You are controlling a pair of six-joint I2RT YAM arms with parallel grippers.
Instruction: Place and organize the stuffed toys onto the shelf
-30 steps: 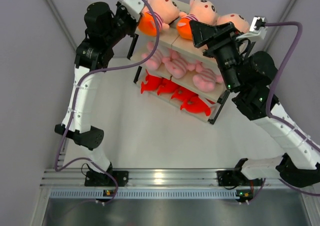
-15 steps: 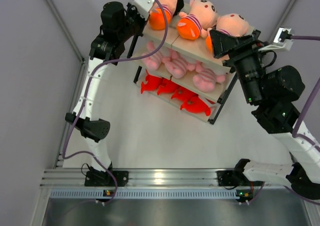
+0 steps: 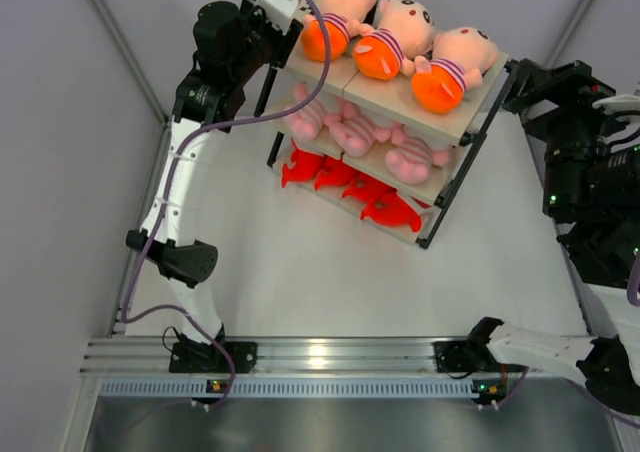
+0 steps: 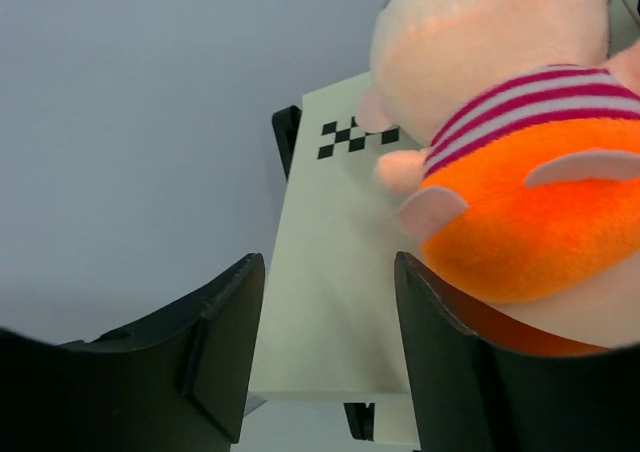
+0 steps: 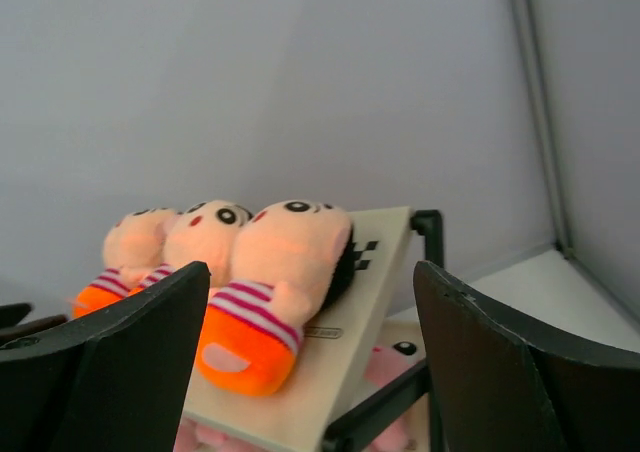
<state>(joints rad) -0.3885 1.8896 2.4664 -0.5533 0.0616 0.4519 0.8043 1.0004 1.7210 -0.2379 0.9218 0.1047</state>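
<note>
Three boy dolls lie side by side on the top board of the shelf (image 3: 470,147): left doll (image 3: 335,20), middle doll (image 3: 395,37), right doll (image 3: 450,64). Three pink plush animals (image 3: 355,127) fill the middle tier. My left gripper (image 3: 288,34) is open at the top board's left end; in the left wrist view its fingers (image 4: 225,347) flank bare board (image 4: 330,262), beside the left doll (image 4: 520,172) and holding nothing. My right gripper (image 3: 525,82) hangs open to the right of the shelf, apart from it. The right wrist view shows the right doll (image 5: 280,277) between the wide-open right gripper (image 5: 310,342).
Red plush toys (image 3: 350,187) lie on the bottom tier. Grey enclosure walls (image 3: 80,122) stand close on the left, back and right. White table (image 3: 330,282) stretches in front of the shelf to the metal rail (image 3: 320,357) with the arm bases.
My left gripper has let go of the left doll and opened; that doll now lies straight beside the others. My right arm has drawn back rightward off the shelf and opened wider.
</note>
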